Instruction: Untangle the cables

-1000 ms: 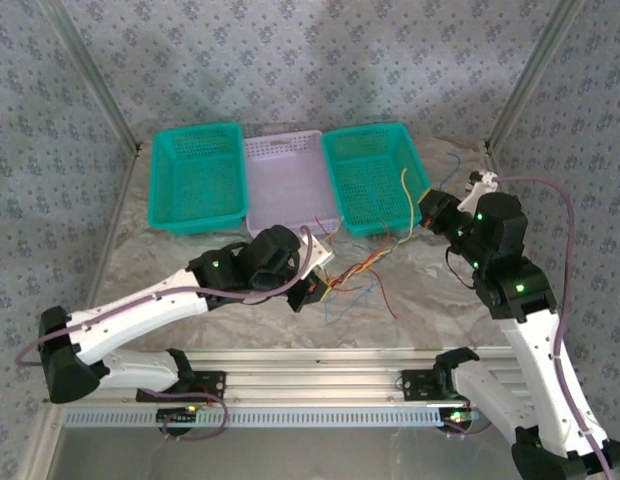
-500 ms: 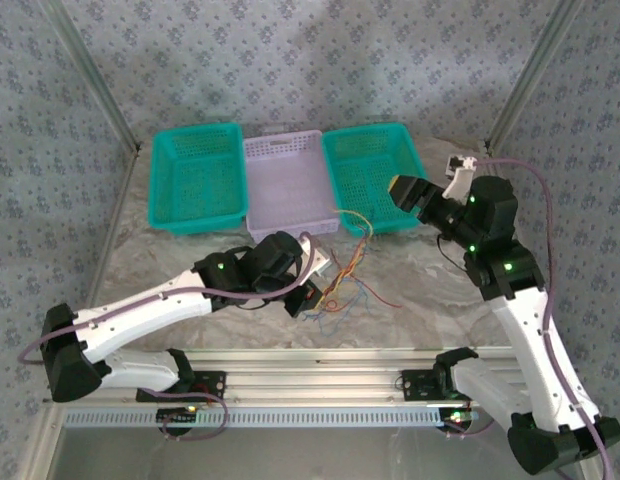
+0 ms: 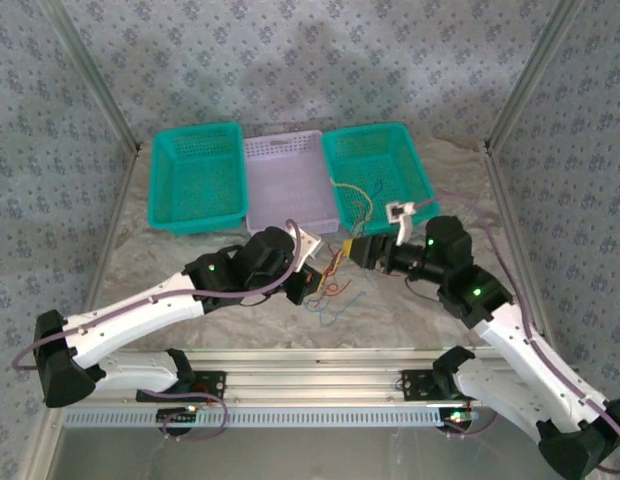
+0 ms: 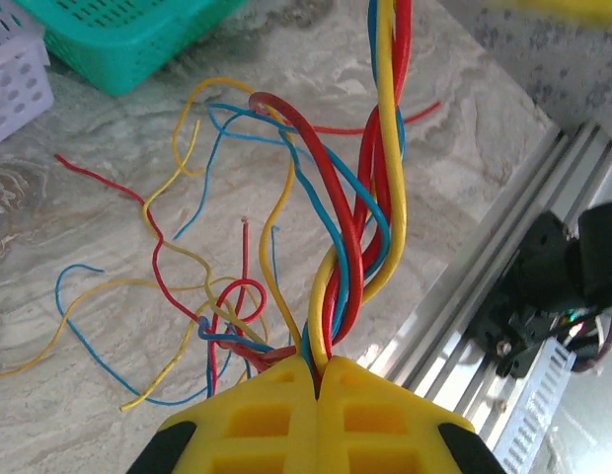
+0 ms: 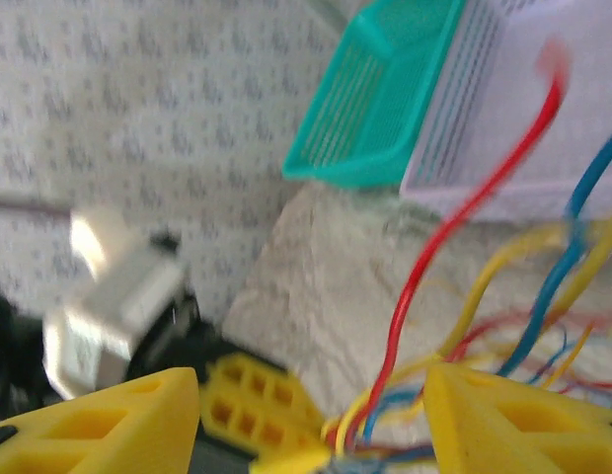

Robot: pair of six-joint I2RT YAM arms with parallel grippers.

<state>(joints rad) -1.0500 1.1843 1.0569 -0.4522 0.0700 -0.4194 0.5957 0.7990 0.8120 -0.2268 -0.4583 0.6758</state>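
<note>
Marbled grey tabletop (image 3: 390, 315) spreads across the overhead view, closed in by blue-grey patterned wallpaper (image 3: 310, 60). Along its far edge stand a teal plastic mesh basket (image 3: 195, 178) at upper left, a pale lilac plastic mesh basket (image 3: 285, 170) touching it at centre, and a second teal mesh basket (image 3: 385, 150) at upper right. Thin red, blue and yellow cables (image 3: 332, 290) are held up in a loose tangle above the stone just below the lilac basket, between the two arms, and a few strands stick up in front of the near left corner of the second teal mesh basket. The left gripper (image 3: 315, 280) sits at the tangle's left edge; in its wrist view its yellow fingers (image 4: 267, 415) are pressed together on a twisted bundle of the cables (image 4: 360, 217), which rises to the top of the frame while loose ends hang over the table at left. The right gripper (image 3: 352, 250) points left at the tangle from the right; in its wrist view its yellow fingers (image 5: 503, 415) stand spread, with blurred red, blue and yellow strands running through the gap.
</note>
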